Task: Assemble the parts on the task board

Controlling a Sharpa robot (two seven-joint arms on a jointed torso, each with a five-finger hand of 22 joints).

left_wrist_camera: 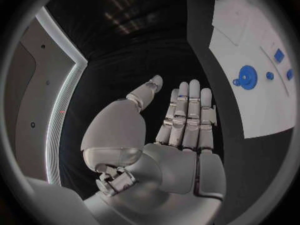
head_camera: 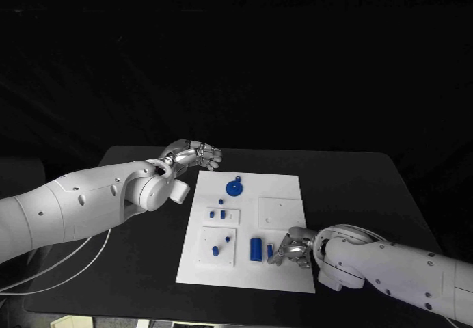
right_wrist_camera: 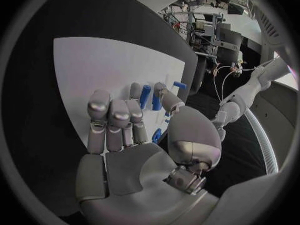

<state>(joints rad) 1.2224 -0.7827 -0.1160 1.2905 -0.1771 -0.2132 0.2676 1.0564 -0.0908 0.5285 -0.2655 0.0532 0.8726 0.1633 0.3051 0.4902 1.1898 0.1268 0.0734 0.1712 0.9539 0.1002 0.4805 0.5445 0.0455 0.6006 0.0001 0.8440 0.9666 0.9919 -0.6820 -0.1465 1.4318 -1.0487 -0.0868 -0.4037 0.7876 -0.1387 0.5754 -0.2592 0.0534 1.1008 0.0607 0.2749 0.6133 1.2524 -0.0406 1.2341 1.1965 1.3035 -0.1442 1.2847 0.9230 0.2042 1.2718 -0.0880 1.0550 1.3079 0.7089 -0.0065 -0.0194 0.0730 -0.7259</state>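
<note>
The blue peg (head_camera: 256, 247) lay near the board's (head_camera: 279, 186) near edge, just beside your right hand (head_camera: 294, 250) — fingers apart, holding nothing I could see. Close on the peg squarely. Your left hand (head_camera: 193, 154) hung open over the tabletop (head_camera: 355, 184) — leave it.

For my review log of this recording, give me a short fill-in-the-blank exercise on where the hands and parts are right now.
1. The blue gear lies on the white task board near the ____ hand.
2. The left hand holds ____.
3. The right hand is over the board's ____ edge, beside the blue cylinder.
4. The table is ____ in colour.

Missing words: left; nothing; near; black
</note>
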